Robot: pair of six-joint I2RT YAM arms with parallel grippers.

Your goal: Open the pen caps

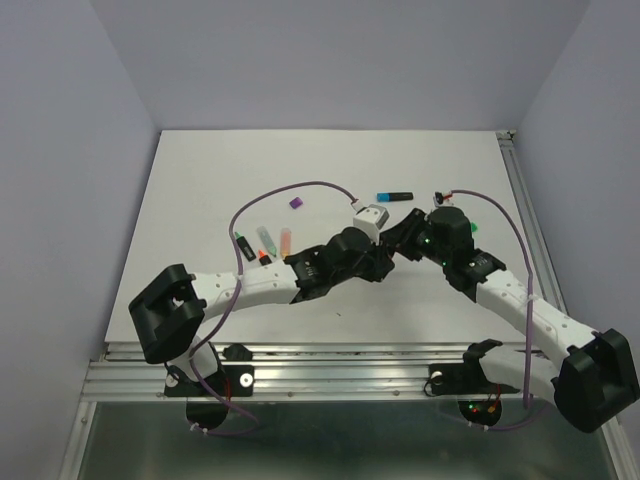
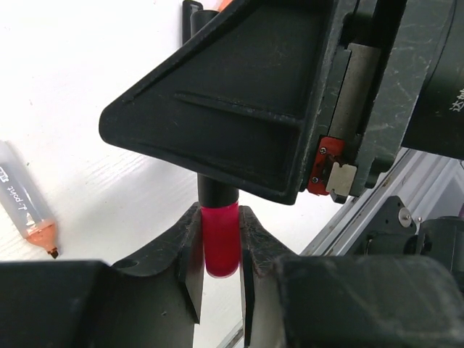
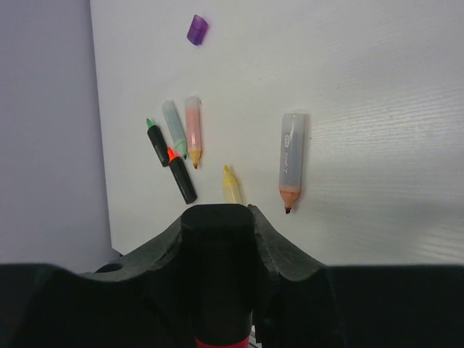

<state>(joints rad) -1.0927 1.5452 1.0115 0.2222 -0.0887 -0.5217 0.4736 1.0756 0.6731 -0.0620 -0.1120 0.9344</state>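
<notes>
A black highlighter body [image 3: 217, 268] with a pink cap [image 2: 220, 243] is held between the two grippers above the table. My left gripper [image 2: 220, 264] is shut on the pink cap, with both pads pressed against its sides. My right gripper [image 3: 217, 225] is shut on the black body, and the pink cap [image 3: 221, 342] just shows below it. From the top view the two grippers meet tip to tip, left gripper [image 1: 393, 243] and right gripper [image 1: 412, 233], and the pen between them is hidden. A loose purple cap [image 3: 196, 30] lies on the table.
Several uncapped highlighters lie in a cluster [image 1: 265, 243]: black ones with green tip [image 3: 156, 142] and orange tip [image 3: 180, 176], and mint [image 3: 174, 128], peach [image 3: 193, 130] and yellow [image 3: 231, 185] ones. A grey one with an orange tip [image 3: 290, 159] lies apart. A blue-capped highlighter [image 1: 394, 196] lies further back.
</notes>
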